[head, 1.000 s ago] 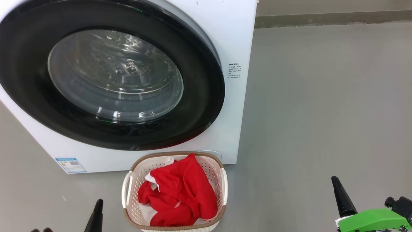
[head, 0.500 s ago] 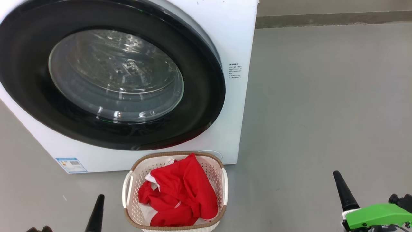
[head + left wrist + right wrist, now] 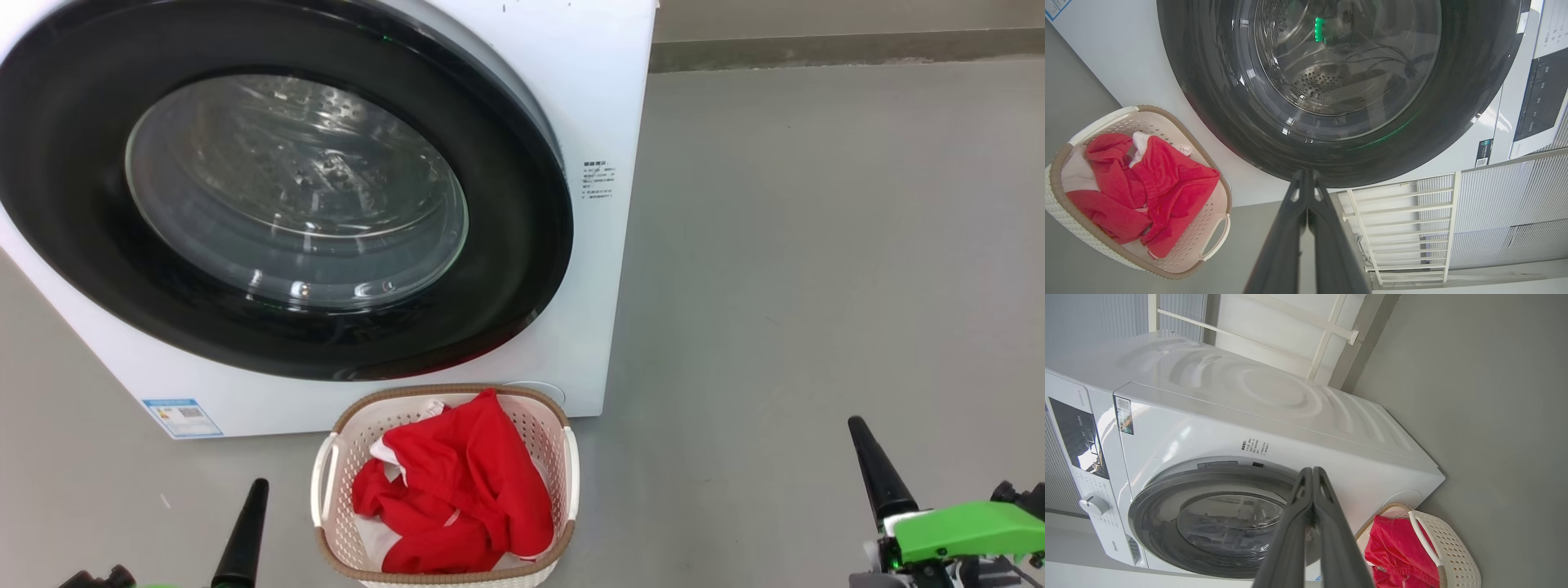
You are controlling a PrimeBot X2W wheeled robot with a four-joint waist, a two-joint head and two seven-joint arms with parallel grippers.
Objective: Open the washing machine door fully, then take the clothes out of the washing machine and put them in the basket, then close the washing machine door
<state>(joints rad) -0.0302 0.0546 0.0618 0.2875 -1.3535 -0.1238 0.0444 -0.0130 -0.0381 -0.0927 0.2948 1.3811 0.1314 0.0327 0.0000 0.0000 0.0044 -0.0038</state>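
The white washing machine [image 3: 608,98] fills the upper left of the head view. Its door [image 3: 506,269], black-rimmed with a bulging glass window, lies shut against the front; through the glass the steel drum shows. In front of it on the floor stands the cream basket [image 3: 567,465] with the red clothes [image 3: 465,482] piled inside. My left gripper [image 3: 260,487] is shut and empty, low at the left of the basket. My right gripper [image 3: 856,425] is shut and empty, far right of the basket. The wrist views show the door [image 3: 1474,102] [image 3: 1151,498], basket [image 3: 1216,228] [image 3: 1453,547] and clothes [image 3: 1167,179] [image 3: 1392,547].
Grey floor [image 3: 816,245] stretches open to the right of the machine. A wall base [image 3: 816,45] runs along the back. A white metal rack [image 3: 1404,228] stands beside the machine. The control panel [image 3: 1077,437] and a dial [image 3: 1094,504] sit on its front.
My right gripper has risen a little in the head view and shifted slightly right. My left fingertip has risen slightly. Door, basket and clothes have not moved.
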